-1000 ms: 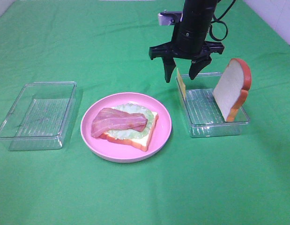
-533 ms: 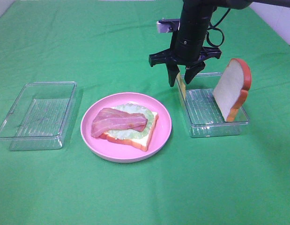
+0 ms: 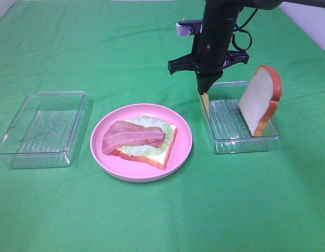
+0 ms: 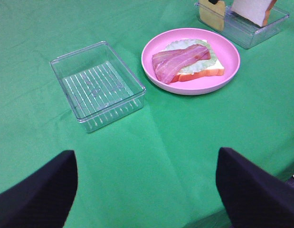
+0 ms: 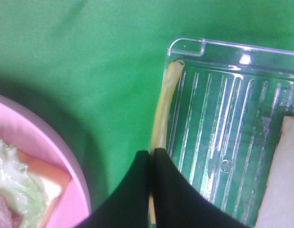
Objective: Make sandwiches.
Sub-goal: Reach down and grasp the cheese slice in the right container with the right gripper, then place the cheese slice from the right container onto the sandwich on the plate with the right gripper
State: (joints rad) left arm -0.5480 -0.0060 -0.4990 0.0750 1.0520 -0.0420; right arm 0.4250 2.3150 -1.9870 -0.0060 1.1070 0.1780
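Edgewise, the cheese slice [image 3: 205,100] stands lengthwise along the tray [image 3: 241,146] wall nearest the plate [image 3: 179,157], top pinched by the right gripper [image 3: 205,90]; left gripper [image 4: 144,154] fingers gape wide

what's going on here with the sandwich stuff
The right hand is shut on the top edge of a yellow cheese slice that stands on edge against the wall of the clear tray. A bread slice leans in the same tray. On the pink plate lies an open sandwich with lettuce and bacon on top. The left hand hangs open away from the food, holding nothing.
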